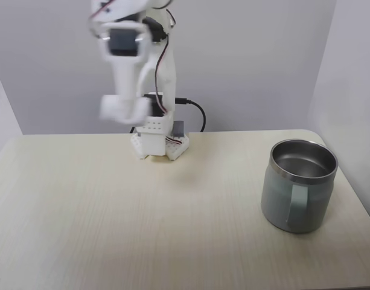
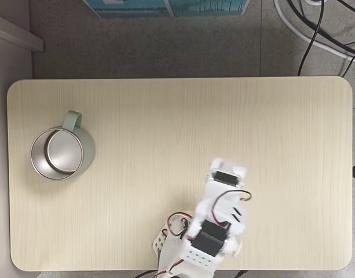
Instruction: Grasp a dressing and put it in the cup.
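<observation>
We find pincer blurred, raised above counter at upper left of fixed view; open or closed, we cannot tell. Cup sits lower right, upright, steel inside empty, handle toward camera. Dressing: we cannot locate it, perhaps in pincer.

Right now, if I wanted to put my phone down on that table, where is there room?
Nearly anywhere. The wooden table is bare between the grey-green mug near one short edge and the white robot arm at a long edge. The whole half beyond the arm is bare too. It is only crowded around the arm's base.
</observation>
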Action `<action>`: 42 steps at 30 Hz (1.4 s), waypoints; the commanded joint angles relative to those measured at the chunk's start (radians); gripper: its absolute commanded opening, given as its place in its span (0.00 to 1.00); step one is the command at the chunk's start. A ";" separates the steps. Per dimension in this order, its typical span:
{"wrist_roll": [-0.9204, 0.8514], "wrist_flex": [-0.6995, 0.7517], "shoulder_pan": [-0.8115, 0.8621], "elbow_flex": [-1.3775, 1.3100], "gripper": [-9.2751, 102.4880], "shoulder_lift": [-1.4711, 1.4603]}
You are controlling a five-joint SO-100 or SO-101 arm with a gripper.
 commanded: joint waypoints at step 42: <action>-0.121 -0.094 -0.976 0.572 0.17 0.928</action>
